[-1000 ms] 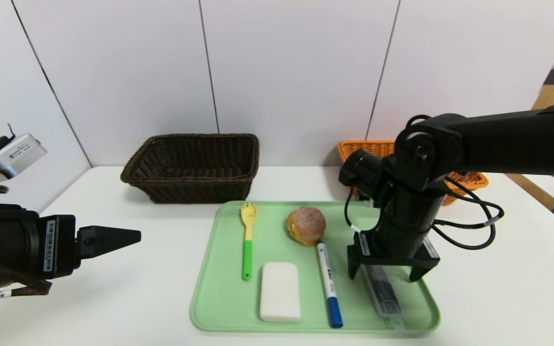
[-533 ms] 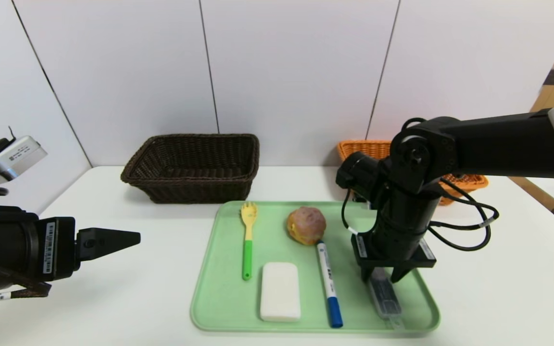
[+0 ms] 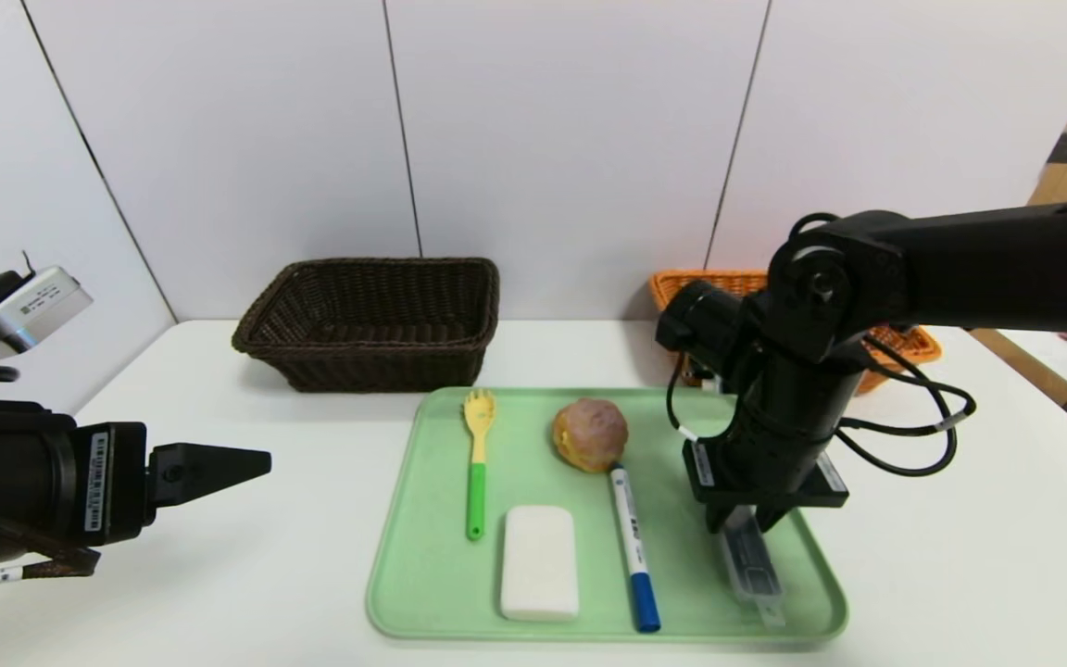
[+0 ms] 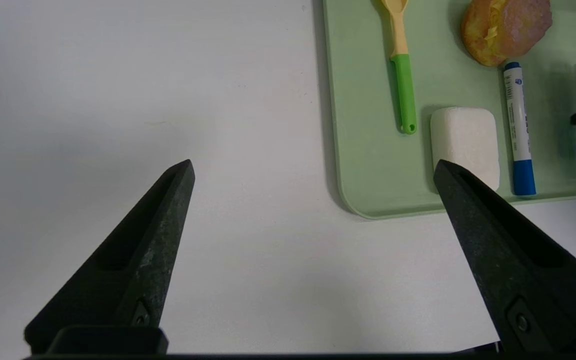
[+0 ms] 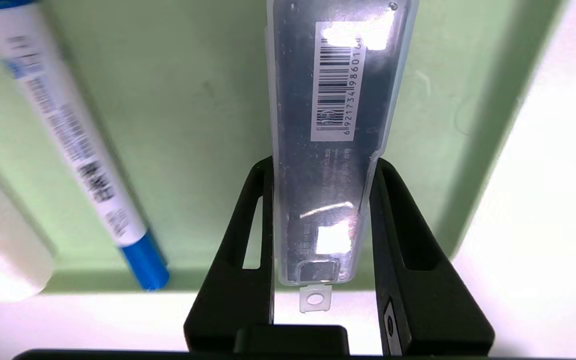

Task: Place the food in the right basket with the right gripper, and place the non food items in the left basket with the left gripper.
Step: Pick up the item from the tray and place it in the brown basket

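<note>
Right tool [image 3: 745, 530]: clenched on the slim grey case [image 3: 751, 565], its two fingers [image 5: 248, 240] pressed against the case's long sides, over the green tray [image 3: 422, 593] at the tray's right edge.
Case label: a white barcode sticker; digits reading roughly 6921734986016, small print below too faint to read.
Left tool [image 3: 219, 461]: released, jaws spread wide, hanging above bare tabletop [image 3: 246, 556] near the left edge.
Marker [image 3: 633, 547]: white barrel, blue cap, printed text illegible; lies beside the case on the tray.
Bun [image 3: 589, 434]: touching the marker's far end, mid-tray.
Fork [image 3: 476, 459] and white bar [image 3: 540, 574]: on the tray's left half.
Dark basket [image 3: 371, 320]: back of the tabletop, left of centre.
Orange basket [image 3: 909, 347]: back right, largely hidden behind the right arm.
</note>
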Robot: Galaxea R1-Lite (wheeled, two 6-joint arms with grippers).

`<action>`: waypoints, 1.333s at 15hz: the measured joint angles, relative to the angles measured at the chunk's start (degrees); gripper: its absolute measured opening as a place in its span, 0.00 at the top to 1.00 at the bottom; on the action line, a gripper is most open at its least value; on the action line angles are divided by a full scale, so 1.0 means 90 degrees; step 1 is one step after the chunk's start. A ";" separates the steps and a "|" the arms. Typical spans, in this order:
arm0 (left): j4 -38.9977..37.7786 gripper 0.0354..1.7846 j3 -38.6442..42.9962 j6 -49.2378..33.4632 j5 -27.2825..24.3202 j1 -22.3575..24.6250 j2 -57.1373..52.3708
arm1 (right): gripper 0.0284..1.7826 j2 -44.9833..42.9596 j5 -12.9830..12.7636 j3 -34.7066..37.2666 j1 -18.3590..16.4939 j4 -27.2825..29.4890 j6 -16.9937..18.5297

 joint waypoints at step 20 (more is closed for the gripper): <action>-0.0454 0.06 0.0400 -0.0058 0.0026 0.0003 -0.0221 | 0.71 0.0557 0.0031 -0.1853 0.1002 -0.7983 -0.2132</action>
